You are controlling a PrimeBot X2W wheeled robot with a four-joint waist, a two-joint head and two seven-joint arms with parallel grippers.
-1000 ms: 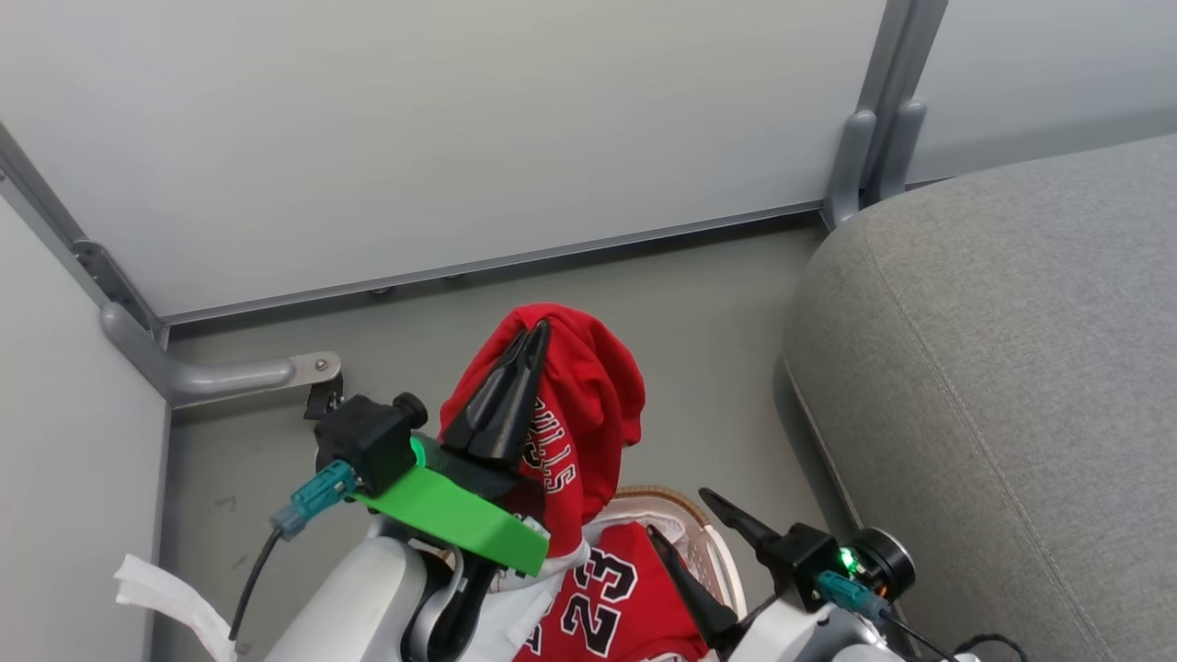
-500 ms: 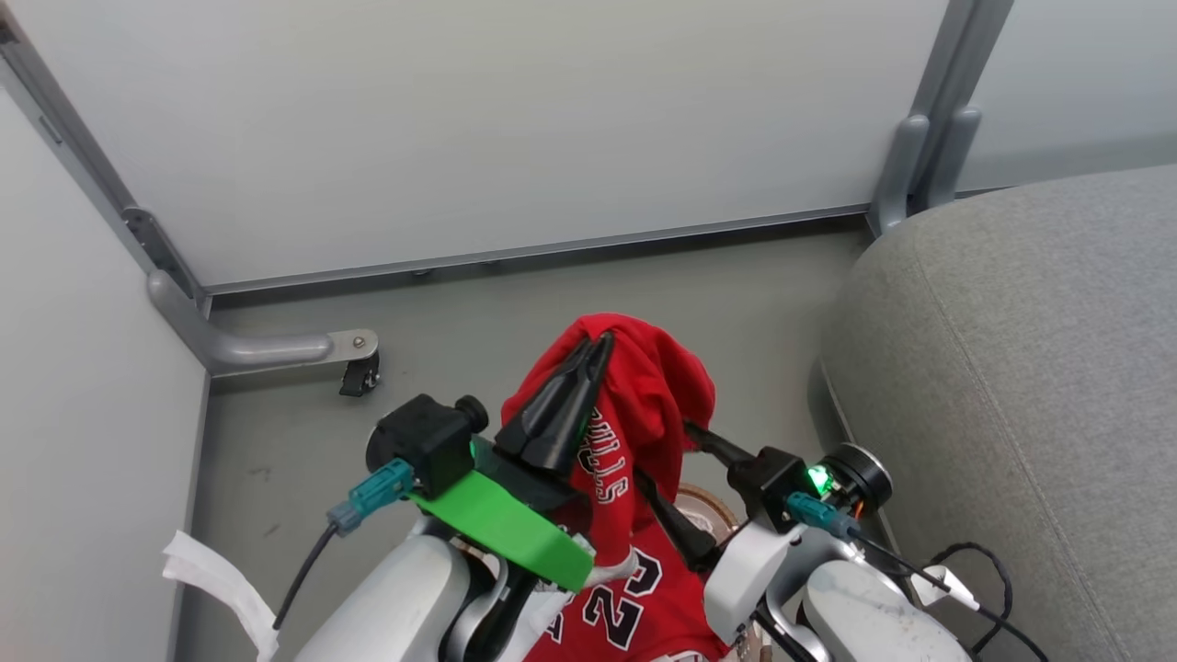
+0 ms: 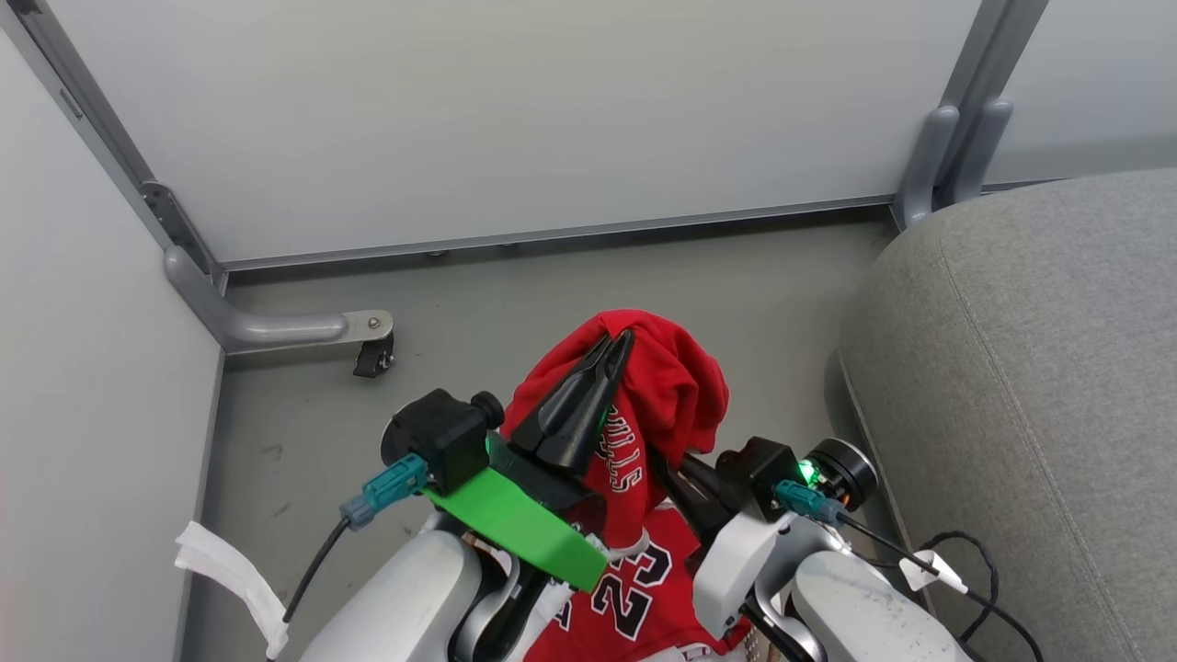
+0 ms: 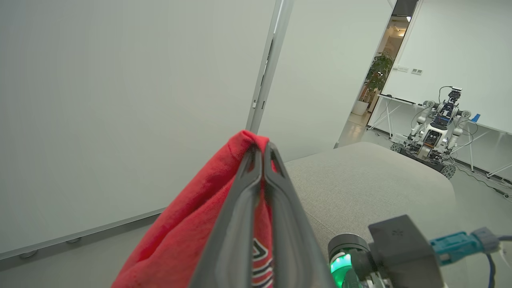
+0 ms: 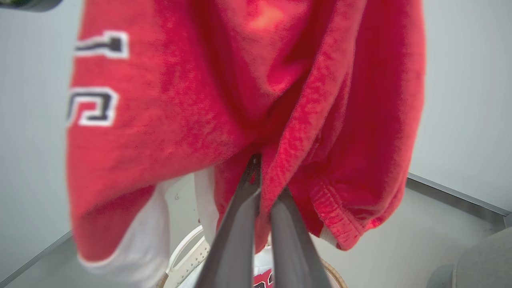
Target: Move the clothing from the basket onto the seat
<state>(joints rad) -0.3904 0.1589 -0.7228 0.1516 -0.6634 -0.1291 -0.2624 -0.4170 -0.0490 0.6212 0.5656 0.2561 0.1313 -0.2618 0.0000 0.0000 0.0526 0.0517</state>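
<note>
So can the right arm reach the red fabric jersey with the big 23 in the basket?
Probably not yet: the right tool is shut on the hanging red BULLS garment, which also drapes above that 23 jersey.

The small white slatted plastic basket (image 5: pixel 188 252) is almost all hidden. In the right wrist view a piece of its wall and brown rim shows below the hanging red basketball garment with white hem (image 3: pixel 662 386), which is blurred so near that camera. I cannot read the start of its lettering. The right end effector (image 5: pixel 260 180) has its fingertips buried in this cloth. The second red garment with large "23" (image 3: pixel 634 607) is cut by the bottom edge and partly covered by both arms. The large grey fabric seat (image 3: pixel 1030 368) runs past the right edge.
</note>
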